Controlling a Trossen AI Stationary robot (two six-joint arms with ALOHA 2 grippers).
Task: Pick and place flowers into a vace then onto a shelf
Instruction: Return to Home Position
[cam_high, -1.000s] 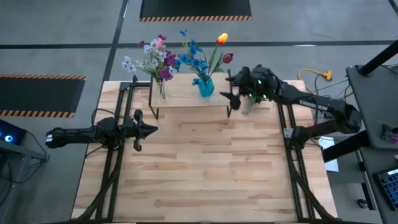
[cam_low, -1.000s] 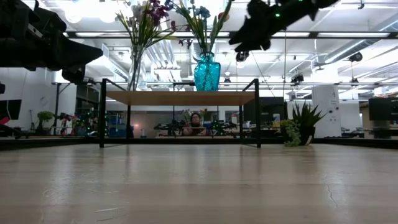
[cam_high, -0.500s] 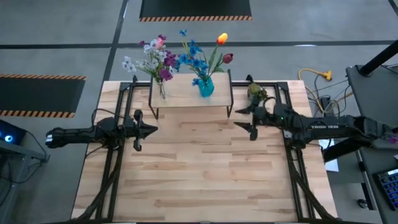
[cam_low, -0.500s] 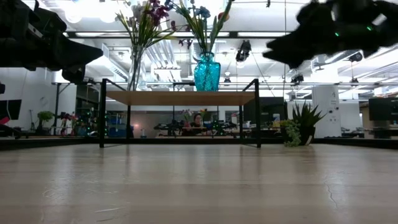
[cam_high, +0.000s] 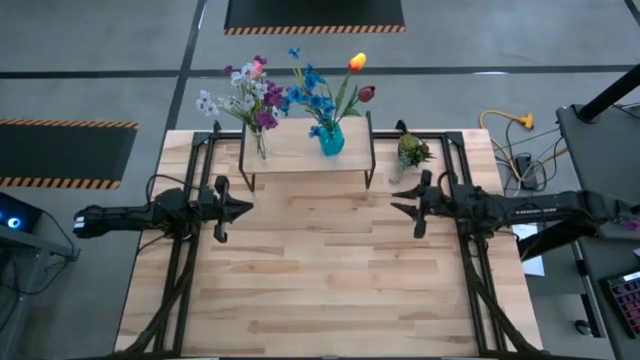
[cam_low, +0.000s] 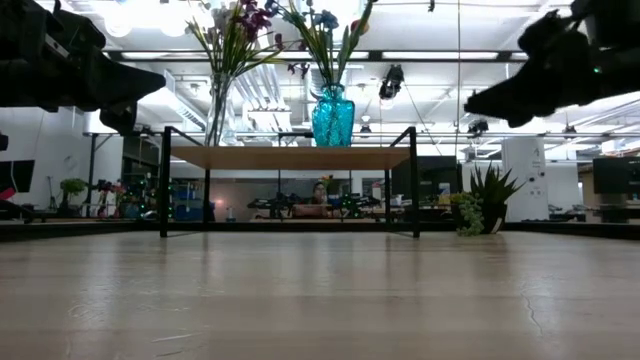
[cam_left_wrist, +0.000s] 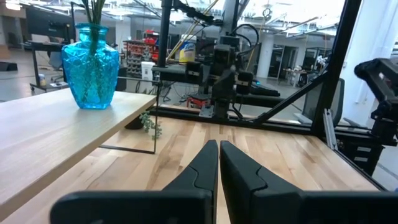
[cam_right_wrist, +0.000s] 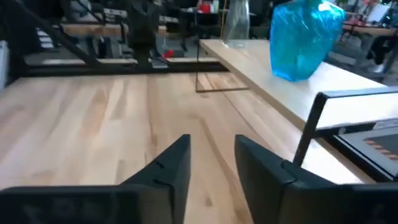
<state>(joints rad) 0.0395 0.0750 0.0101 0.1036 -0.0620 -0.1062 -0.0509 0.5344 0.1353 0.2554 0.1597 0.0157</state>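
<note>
1. The flowers (cam_high: 250, 95) all stand in vases on the shelf (cam_high: 300, 155). The purple, pink and white stems are in the transparent vase (cam_high: 261, 146) at its left end. The blue, orange and dark red stems are in the blue vase (cam_high: 331, 141) towards its right.
2. The left gripper (cam_high: 249, 209) hovers over the table (cam_high: 320, 290) in front of the shelf's left end, fingers pressed together, holding nothing.
3. The right gripper (cam_high: 398, 203) hovers off the shelf's right front corner, near the spiky green sprig (cam_high: 410, 151), fingers spread, holding nothing.
4. Judgement: placing looks complete, and the step in hand is the return to rest.
5. The next move calls for no grasp. The right arm needs to draw back clear of the shelf leg and the sprig.
</note>
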